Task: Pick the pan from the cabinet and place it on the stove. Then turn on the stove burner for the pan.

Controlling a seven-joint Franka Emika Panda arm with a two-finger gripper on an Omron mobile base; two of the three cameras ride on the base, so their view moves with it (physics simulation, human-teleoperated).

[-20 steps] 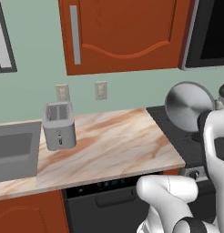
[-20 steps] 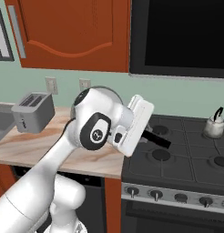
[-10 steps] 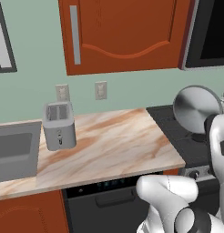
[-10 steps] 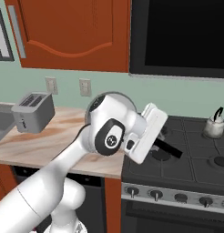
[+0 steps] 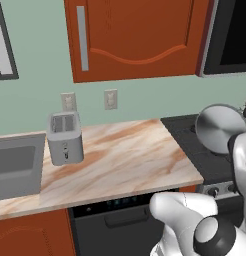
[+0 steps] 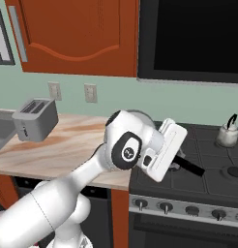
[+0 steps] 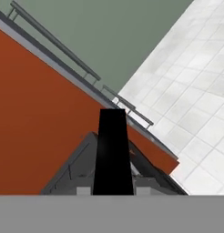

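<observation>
Here we begin with the stove [image 6: 198,169], the black cooktop butting against the right edge of the marble table [image 5: 115,160], its grates and front knobs waiting for the load. Above the table hangs the red-brown cabinet [image 5: 140,35], its doors closed. We hold the pan [image 5: 220,129] in the air over the stove's left side, near the edge it shares with the table, because, as we judge it, the carry is nearly done and the set-down on a burner comes next. The pan hangs tipped up on edge, so in the left base view its round silver-grey bottom faces the camera like a dull disc; that tilt follows from gripping it by the handle rather than the bowl. Its dark handle [image 7: 113,152] runs straight up between the fingertips in the hand view. Our end effector [image 7: 113,189] is pinched tight on that handle. A silver toaster [image 5: 65,137] stands toward the table's back left, and a small white kettle [image 6: 227,134] sits at the stove's back right, both well apart from the pan.
</observation>
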